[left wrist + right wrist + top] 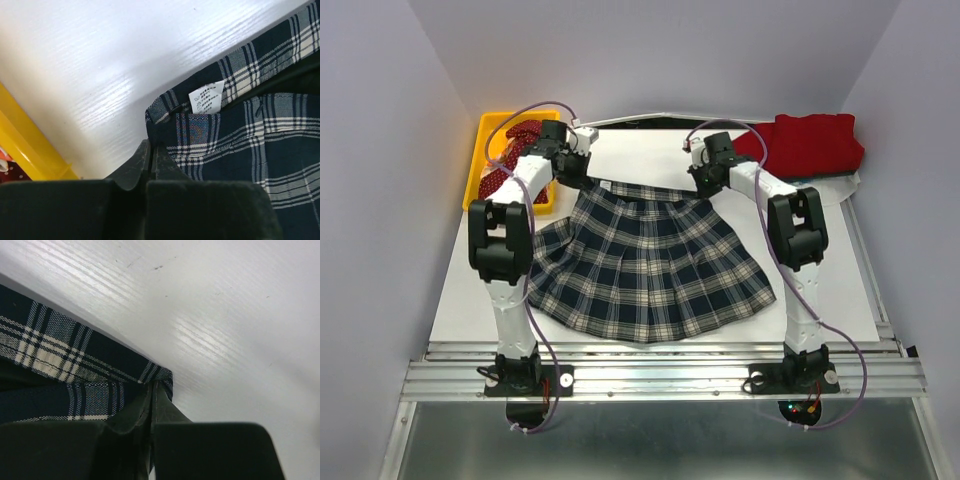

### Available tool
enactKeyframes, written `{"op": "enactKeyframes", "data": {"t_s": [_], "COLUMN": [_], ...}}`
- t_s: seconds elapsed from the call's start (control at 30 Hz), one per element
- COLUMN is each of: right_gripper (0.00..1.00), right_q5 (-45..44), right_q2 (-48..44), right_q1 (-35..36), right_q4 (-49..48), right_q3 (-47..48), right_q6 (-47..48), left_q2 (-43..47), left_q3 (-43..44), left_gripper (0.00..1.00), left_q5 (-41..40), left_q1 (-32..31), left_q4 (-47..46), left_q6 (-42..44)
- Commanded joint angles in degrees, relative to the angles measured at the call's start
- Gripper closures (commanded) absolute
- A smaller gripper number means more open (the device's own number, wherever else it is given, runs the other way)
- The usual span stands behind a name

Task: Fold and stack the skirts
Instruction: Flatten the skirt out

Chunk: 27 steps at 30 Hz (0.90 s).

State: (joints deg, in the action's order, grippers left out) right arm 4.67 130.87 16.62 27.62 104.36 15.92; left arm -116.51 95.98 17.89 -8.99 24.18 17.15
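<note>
1. Looking at your left jaws, you will find them clenched, the two dark fingers (134, 169) pressed together on the left corner of the waistband of the navy, green and white plaid cloth skirt (645, 265).
2. Your right jaws are clenched in the same way, pinching the waistband's right corner at their tips, with only a sliver of plaid cloth showing between the fingers (167, 412).
3. The plaid skirt stretches between the two sets of jaws along its waistband. From there it fans out flat on the white table (650, 150) back toward the arm bases, its pleated hem lying nearest them.
4. A small white care label (206, 97) sits on the inner side of the waistband, just beyond the left jaws and toward the right jaws.
5. Bare white table lies ahead of both sets of jaws, beyond the waistband.
6. A yellow plastic bin (477, 165) stands just outward of your left jaws, at the table's left edge. A dark red skirt with tiny white dots (523, 131) lies bunched inside it.
7. A plain red cloth skirt (805, 143) lies in a folded heap outward of your right jaws, near but not touching them, on the far right of the table.
8. Your left arm (502, 240) crosses the left edge of the plaid skirt on its way forward, while the right arm (798, 230) runs beside the right edge.
</note>
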Motion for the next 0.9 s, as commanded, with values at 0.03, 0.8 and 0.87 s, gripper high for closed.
{"op": "enactKeyframes", "data": {"t_s": [0.03,0.8,0.87], "right_gripper": [0.99,0.89,0.91], "right_q5": [-8.71,10.01,9.31], "right_q2": [-0.09,-3.87,-3.69], "right_q1": [-3.17,-5.90,-5.90], "right_q4": [1.83,15.18,15.10], "right_q3": [-4.25,9.64,9.20], "right_q6": [3.15,-4.85,-4.76], "left_q2": [-3.89,-0.72,-3.88], "left_q3": [5.87,14.99,16.77], "left_gripper": [1.00,0.33,0.33], "left_q5": [0.84,-5.14,-5.93], "left_q1": [4.33,-11.21,-12.36], "left_q4": [3.41,10.79,11.32], "left_q6": [-2.99,14.76,12.92]}}
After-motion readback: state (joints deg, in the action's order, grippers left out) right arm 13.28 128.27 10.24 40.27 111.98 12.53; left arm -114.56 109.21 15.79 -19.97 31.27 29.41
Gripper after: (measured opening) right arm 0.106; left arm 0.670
